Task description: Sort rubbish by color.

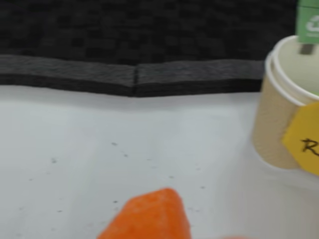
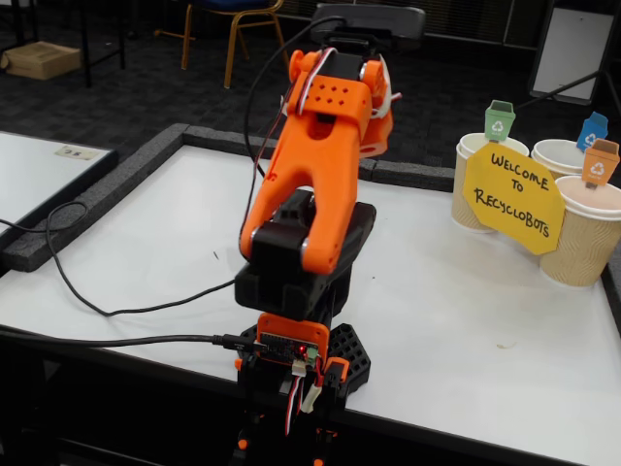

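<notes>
in the wrist view only one orange fingertip of the gripper (image 1: 149, 219) enters at the bottom edge, blurred; the second finger is out of frame, so whether the jaws are parted or closed cannot be told. nothing is seen held at that tip. in the fixed view the orange arm (image 2: 320, 165) is folded upright over its black base (image 2: 306, 364) at the near edge of the table, and its body hides the gripper end on the far side.

below and beyond the fingertip lies the white table surface (image 1: 124, 144), bare but for small dark specks. a dark foam border (image 1: 134, 77) runs along the far edge of the table.

to the right in the wrist view stands a tan paper cup (image 1: 276, 124) with a white rim, a green flag (image 1: 309, 22) rising from it, and part of the yellow sign (image 1: 304, 142) across its front. in the fixed view three tan cups stand at the far right of the table, carrying green (image 2: 500, 119), blue (image 2: 592, 129) and orange (image 2: 602, 160) flags, behind the yellow "welcome to recyclobots" sign.

neither paper wad shows in either view. a black cable (image 2: 87, 282) crosses the left side of the table to the base.
</notes>
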